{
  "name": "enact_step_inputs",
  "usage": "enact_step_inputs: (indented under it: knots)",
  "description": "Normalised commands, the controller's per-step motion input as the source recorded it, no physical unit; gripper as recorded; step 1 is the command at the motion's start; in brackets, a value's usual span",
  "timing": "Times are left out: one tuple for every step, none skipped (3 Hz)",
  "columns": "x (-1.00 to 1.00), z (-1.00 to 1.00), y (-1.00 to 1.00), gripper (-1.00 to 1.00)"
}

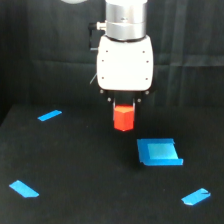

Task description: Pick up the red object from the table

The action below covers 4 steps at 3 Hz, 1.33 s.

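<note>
Red object (pixel 123 117) pinched under gripper (pixel 123 106), apparently clear of table (pixel 75 165), near blue square (pixel 159 152). Likely light, rigid, matte, not slippery. Best held across opposite flat faces.

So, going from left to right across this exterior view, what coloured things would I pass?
Blue strip at lower left → blue strip at upper left → red object under the gripper → flat blue square → blue strip at lower right.
</note>
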Motion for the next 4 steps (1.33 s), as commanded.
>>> enact_step_inputs:
  knots:
    - [0.00,0.05,0.05,-1.00]
    - [0.15,0.14,0.08,-0.94]
    - [0.04,-0.03,0.09,-1.00]
    - [0.09,0.09,0.08,-0.97]
